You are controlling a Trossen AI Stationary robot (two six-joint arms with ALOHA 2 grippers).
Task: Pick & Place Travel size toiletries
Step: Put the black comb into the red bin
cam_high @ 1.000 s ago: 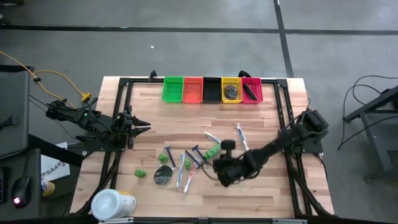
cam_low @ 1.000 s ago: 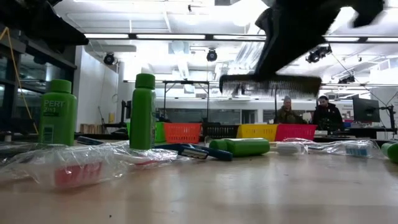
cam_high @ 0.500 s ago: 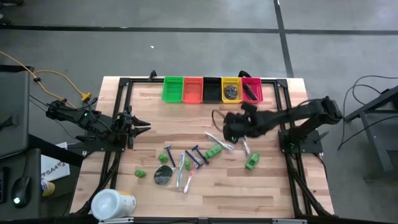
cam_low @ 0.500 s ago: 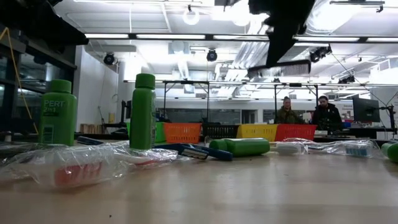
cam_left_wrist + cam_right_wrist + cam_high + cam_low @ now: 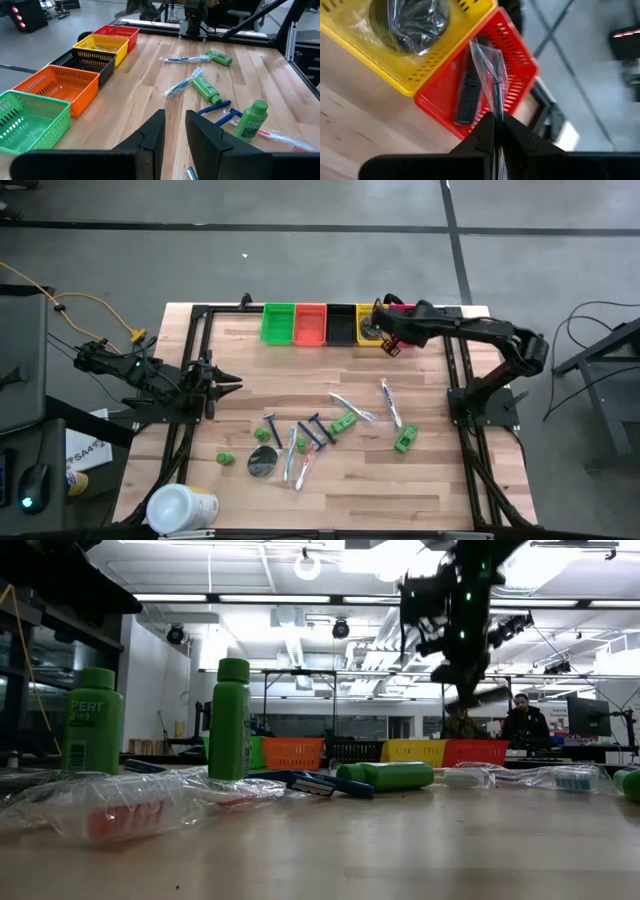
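My right gripper [image 5: 386,340] hangs over the yellow bin [image 5: 371,326] and red bin [image 5: 408,311] at the table's far edge, shut on a black comb in a clear wrapper [image 5: 490,60]. Another black comb [image 5: 467,100] lies inside the red bin. Wrapped dark discs [image 5: 410,22] fill the yellow bin. Green bottles [image 5: 343,423], blue razors [image 5: 318,430], toothbrushes [image 5: 390,402] and a dark disc [image 5: 263,463] lie mid-table. My left gripper [image 5: 175,130] waits at the table's left side, fingers slightly apart with nothing between them. My right gripper pinches the wrapped comb's near end [image 5: 496,102] between its two fingers, slanting down toward the far edge. The comb shows edge-on and runs out along the fingers, past their ends. It is lifted clear above the red bin, its loose wrapper spreading beyond the tips.
Green [image 5: 279,323], orange [image 5: 311,323] and black [image 5: 341,323] bins continue the row to the left. A large white tub [image 5: 180,508] stands at the near left corner. Bare wood lies between the bins and the scattered items. People sit beyond the table [image 5: 525,725].
My right gripper has swung from low over the middle of the table to the far edge, above the yellow and red bins, carrying the wrapped comb. It has turned on the way and stayed shut. The items on the table have kept their places.
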